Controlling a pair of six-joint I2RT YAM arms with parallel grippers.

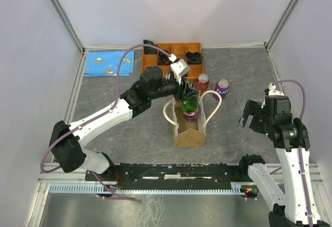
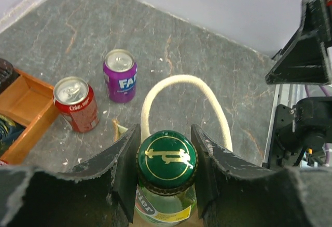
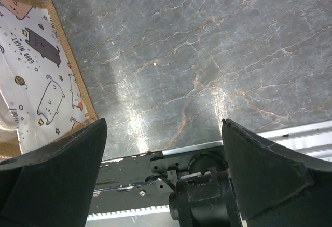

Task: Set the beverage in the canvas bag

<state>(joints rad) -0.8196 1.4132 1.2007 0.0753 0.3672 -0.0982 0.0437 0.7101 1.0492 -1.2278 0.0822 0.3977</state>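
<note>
Your left fingers (image 2: 127,170) grip the green bottle (image 2: 166,157) by its neck over the bag (image 1: 190,133); your right fingers (image 3: 52,159) hang spread apart. Next, lower it straight between the handles (image 1: 212,102), then release.

Top external camera sits high behind both arm bases, tilted down and forward. From far off I get the whole grey marbled tabletop (image 1: 244,71), with the tan fabric tote with cream loop handles (image 1: 189,128) near the middle. Left wrist camera rides just behind the left gripper (image 2: 166,133), very near, looking down onto the green bottle with a gold-marked cap (image 2: 166,157) and on toward the back wall. With the top view it shares the red cola can (image 2: 77,104), purple soda can (image 2: 120,75) and a corner of the orange compartment tray (image 2: 26,102). Right wrist camera looks steeply down past the right gripper (image 3: 163,125), close to the tabletop. The black rail (image 3: 135,185) runs along its bottom, and its left edge catches a cat-printed, tan-edged panel that I take for the tote.
</note>
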